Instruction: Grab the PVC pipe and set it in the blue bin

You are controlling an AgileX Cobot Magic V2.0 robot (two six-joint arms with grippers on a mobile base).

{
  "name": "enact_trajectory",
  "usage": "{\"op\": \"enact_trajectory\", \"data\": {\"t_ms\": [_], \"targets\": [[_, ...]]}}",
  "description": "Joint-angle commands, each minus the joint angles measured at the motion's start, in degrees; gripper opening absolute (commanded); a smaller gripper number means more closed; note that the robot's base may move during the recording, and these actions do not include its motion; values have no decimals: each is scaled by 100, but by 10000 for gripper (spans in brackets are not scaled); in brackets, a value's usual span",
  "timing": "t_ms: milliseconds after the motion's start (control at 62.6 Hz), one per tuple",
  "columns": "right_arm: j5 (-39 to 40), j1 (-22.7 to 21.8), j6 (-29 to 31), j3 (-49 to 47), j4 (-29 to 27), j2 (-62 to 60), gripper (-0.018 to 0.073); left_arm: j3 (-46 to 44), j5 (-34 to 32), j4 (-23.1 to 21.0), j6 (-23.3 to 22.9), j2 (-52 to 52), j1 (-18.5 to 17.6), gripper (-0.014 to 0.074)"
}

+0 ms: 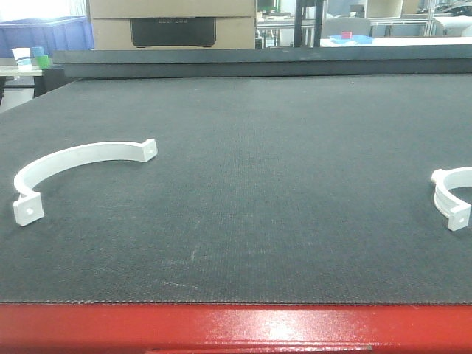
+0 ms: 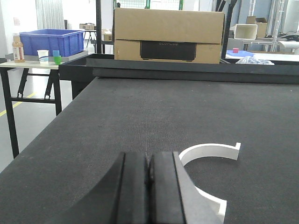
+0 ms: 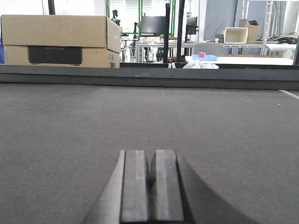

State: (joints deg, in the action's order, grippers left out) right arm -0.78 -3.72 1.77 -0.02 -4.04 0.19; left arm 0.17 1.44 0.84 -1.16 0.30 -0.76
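Pipe, a white curved piece, lies flat on the dark mat just ahead and to the right of the left gripper, its opening facing right. That gripper and the right gripper both have jaws pressed together, empty; the left arm looks nearer.

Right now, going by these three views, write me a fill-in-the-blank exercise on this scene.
1. The left gripper is ___.
2. The right gripper is ___.
3. Counting the left PVC piece and the right PVC piece, ___ lie on the mat.
4. The bin is coloured ___.
Missing words: shut, shut, two, blue.
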Motion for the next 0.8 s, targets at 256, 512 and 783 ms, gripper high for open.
{"op": "enact_trajectory", "data": {"t_ms": [256,512,783], "targets": [[119,-20,5,2,28,-19,-168,-17,-76,4,11,-30,-3,-111],[119,-20,5,2,28,-19,-168,-17,-76,4,11,-30,-3,-111],[119,-20,5,2,28,-19,-168,-17,-76,4,11,-30,-3,-111]]}}
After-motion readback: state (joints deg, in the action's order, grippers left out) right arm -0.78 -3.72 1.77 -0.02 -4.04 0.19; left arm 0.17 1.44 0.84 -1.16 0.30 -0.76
